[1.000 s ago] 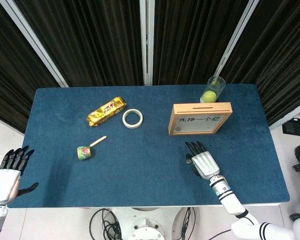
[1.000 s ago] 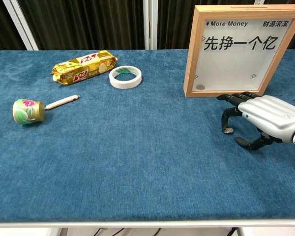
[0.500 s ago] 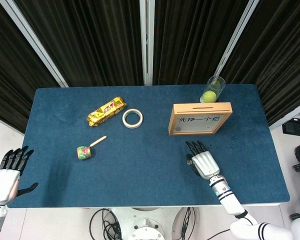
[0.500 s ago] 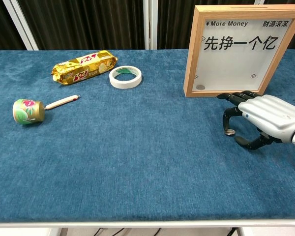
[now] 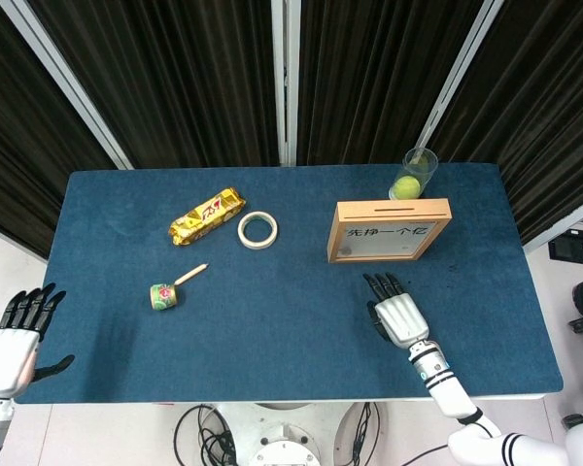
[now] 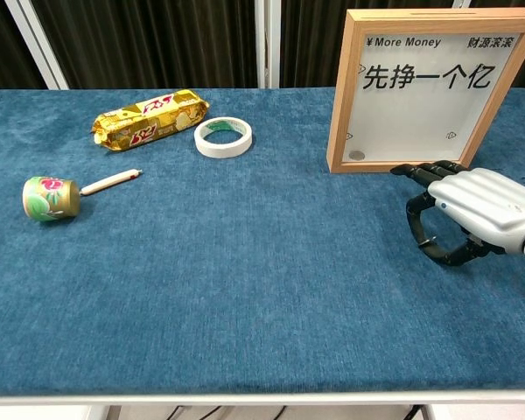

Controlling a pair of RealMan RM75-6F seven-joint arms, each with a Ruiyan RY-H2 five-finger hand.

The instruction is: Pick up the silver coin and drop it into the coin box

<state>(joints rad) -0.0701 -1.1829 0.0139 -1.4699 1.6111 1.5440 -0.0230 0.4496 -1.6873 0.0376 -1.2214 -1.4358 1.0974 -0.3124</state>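
The coin box (image 5: 390, 230) is a wooden frame with a white front and Chinese writing; it stands upright at the right back, and a coin lies inside at its lower left (image 6: 357, 155). My right hand (image 5: 395, 313) rests low on the cloth just in front of the box (image 6: 433, 87). In the chest view its thumb and forefinger (image 6: 417, 229) curl together into a closed ring. The silver coin no longer shows on the cloth there, so it seems pinched at those tips. My left hand (image 5: 17, 335) hangs beside the table's left front corner, fingers spread and holding nothing.
A gold snack packet (image 5: 206, 216) and a tape roll (image 5: 257, 230) lie at the back middle. A small green can (image 5: 163, 295) and a short stick (image 5: 190, 275) sit at the left. A glass with a tennis ball (image 5: 414, 175) stands behind the box.
The right hand's thumb and forefinger have closed together over the spot where the coin lay, and the hand has shifted slightly right. The coin has gone from sight. The left hand is still.
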